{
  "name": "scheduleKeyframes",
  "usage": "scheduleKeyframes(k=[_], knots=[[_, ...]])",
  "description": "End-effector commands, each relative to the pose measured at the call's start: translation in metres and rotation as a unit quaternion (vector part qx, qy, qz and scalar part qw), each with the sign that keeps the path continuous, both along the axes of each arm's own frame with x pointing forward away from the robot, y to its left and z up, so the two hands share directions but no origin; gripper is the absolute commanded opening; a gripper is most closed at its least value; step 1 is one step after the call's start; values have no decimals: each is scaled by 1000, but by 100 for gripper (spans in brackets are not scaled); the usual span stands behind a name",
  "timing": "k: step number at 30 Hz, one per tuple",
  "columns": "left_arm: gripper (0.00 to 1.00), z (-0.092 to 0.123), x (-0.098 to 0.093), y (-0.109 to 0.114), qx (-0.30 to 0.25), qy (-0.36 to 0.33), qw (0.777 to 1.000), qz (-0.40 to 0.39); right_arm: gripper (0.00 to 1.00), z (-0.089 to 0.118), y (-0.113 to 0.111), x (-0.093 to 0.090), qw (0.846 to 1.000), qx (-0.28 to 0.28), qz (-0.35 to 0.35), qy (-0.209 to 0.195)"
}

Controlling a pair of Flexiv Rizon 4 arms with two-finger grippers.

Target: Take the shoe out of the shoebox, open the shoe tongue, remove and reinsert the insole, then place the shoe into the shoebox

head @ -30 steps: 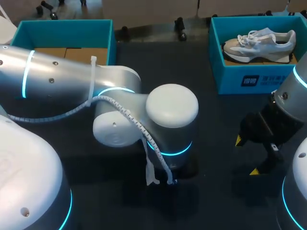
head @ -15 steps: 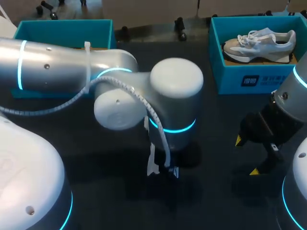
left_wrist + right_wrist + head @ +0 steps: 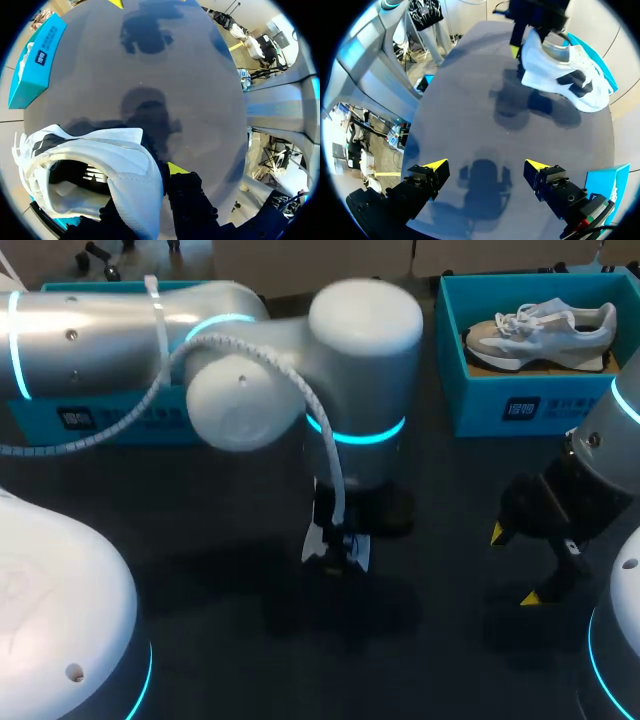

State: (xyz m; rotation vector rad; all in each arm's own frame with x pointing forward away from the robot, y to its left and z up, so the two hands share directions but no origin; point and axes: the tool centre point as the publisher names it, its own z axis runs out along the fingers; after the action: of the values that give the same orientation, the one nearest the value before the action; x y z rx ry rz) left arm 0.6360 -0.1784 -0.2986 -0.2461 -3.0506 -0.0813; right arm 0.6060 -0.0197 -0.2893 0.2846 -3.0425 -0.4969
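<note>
The shoe [image 3: 90, 155] looks light and soft; left pincer [image 3: 150, 187] clamps its firmer heel, right pincer [image 3: 485, 164] gapes empty.

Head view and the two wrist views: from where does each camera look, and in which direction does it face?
Head view: above and behind, looking down on the table; left arm and right gripper show.
Left wrist view: on the left wrist, facing the table; left gripper holds the white shoe.
Right wrist view: on the right wrist, facing across the table; right gripper open.
Shared: both wrist views show the white shoe.
</note>
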Motion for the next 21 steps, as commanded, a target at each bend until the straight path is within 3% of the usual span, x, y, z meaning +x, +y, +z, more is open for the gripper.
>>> scheduleKeyframes(k=[1, 9, 21], knots=[[0, 34, 23, 13, -9, 13, 1000, 0, 100, -1, -1, -1, 1000, 0, 0, -2], [0, 67, 64, 34, -15, 12, 1000, 11, 100, -1, -1, -1, 1000, 0, 0, -2], [0, 116, 149, 78, -13, 43, 999, 17, 100, -1, -1, -1, 1000, 0, 0, -2]])
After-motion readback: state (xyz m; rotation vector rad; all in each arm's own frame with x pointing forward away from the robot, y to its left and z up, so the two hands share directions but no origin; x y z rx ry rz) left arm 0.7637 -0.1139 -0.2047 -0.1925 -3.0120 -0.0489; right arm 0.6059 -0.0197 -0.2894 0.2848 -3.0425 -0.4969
